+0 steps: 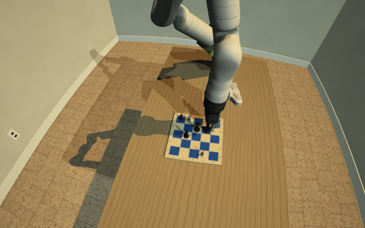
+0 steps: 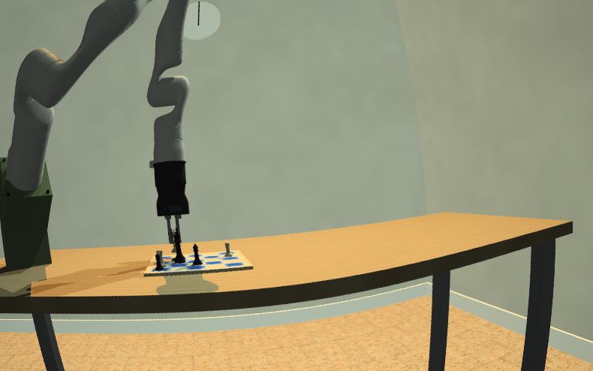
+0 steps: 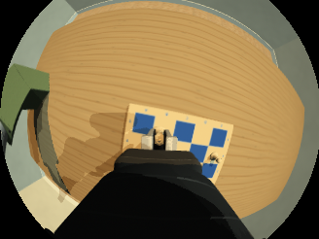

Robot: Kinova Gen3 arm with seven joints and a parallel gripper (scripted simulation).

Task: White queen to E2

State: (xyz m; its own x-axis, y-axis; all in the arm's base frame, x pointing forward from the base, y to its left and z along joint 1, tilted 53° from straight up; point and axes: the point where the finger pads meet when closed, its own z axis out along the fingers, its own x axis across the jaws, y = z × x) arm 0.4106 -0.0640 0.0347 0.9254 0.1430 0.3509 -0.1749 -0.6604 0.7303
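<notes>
We judge the task at its grasp stage: the gripper [image 2: 173, 233] is clamped on the white queen [image 3: 159, 139] at the board's [image 1: 169, 149] far edge, with carrying to E2 left.

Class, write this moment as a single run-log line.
phase: grasp | gripper: shut on pale piece, likely the white queen | position: low at chessboard far edge | E2: not yet reached
</notes>
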